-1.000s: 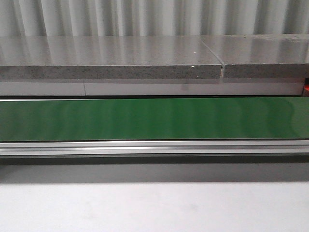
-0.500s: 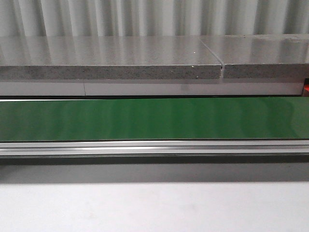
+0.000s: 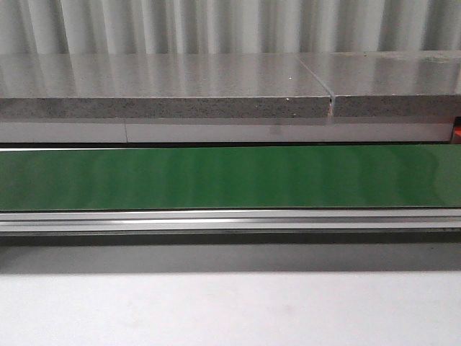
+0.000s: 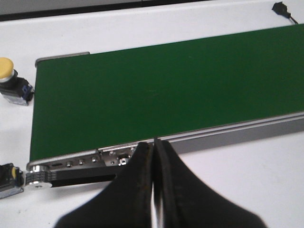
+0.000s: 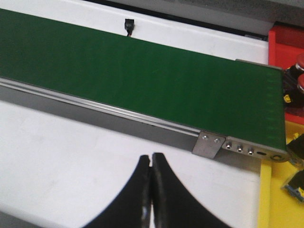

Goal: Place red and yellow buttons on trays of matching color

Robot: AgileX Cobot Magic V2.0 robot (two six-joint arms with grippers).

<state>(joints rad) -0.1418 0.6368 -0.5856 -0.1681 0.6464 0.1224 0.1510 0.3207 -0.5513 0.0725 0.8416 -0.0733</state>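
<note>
A: Change? None: green conveyor belt (image 3: 230,176) bare, as a second ago; sorting idle.
B: Left gripper (image 4: 153,156), right gripper (image 5: 151,166) pinched together, empty. Yellow button (image 4: 13,86) off belt at nine o'clock; red tray (image 5: 286,45) at two.

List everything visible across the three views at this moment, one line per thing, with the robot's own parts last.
Conveyor belt: one, green, bare, with a silver rail along its near side.
Yellow-capped button: one, on the white table beyond the belt's end in the left wrist view.
Second button: one, cut off at the frame edge, cap colour unclear.
Red tray: one, past the belt's other end.
Red buttons: at least one, partly cut off, at that end.
Yellow tray: one, beside the red tray.
Black connector: one, beyond the belt.
Left gripper: fingers closed, empty.
Right gripper: fingers closed, empty.
</note>
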